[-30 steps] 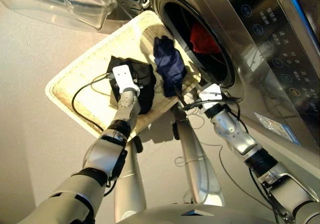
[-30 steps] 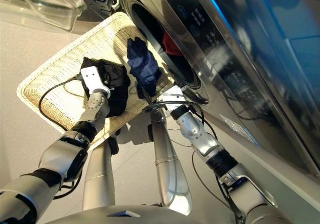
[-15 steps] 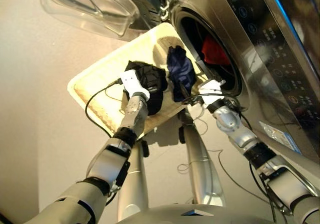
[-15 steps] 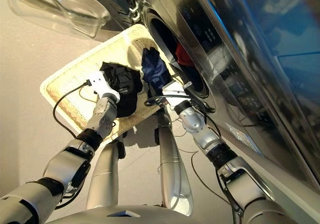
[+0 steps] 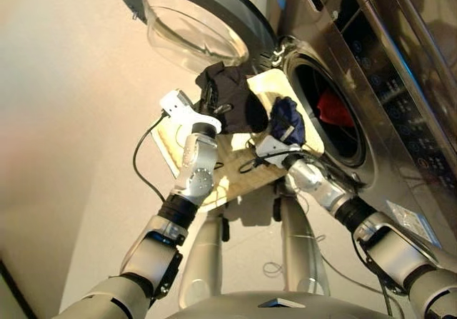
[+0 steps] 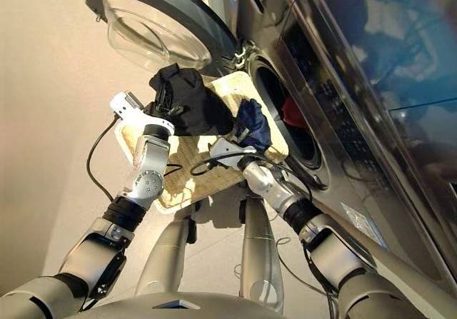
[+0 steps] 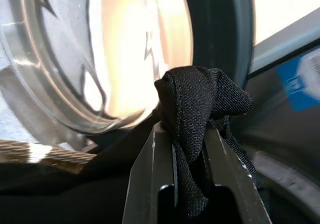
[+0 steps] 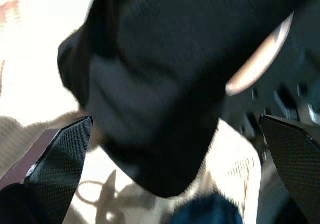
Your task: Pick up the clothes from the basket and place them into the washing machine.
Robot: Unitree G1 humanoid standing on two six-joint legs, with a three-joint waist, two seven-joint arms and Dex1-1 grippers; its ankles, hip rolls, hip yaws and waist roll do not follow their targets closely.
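Observation:
My left gripper [image 7: 182, 129] is shut on the black garment [image 5: 230, 99] and holds it up above the cream wicker basket [image 5: 232, 180], in front of the glass door. The navy garment [image 5: 287, 121] lies bunched on the basket's side nearest the drum. My right gripper [image 5: 277, 140] sits at the navy garment's edge, with both fingers [image 8: 60, 154] spread open and dark cloth close ahead of them. The coral-red garment [image 5: 334, 109] lies inside the drum of the washing machine [image 5: 371, 69].
The round porthole door [image 5: 193, 26] hangs wide open just beyond the lifted black garment. A black cable [image 5: 139, 169] loops off my left wrist. The basket rests tilted against the machine's front below the drum mouth [image 5: 325, 119].
The camera has tilted and shifted a lot. My left gripper has risen out of the basket with the black garment. My right gripper has closed in on the navy garment.

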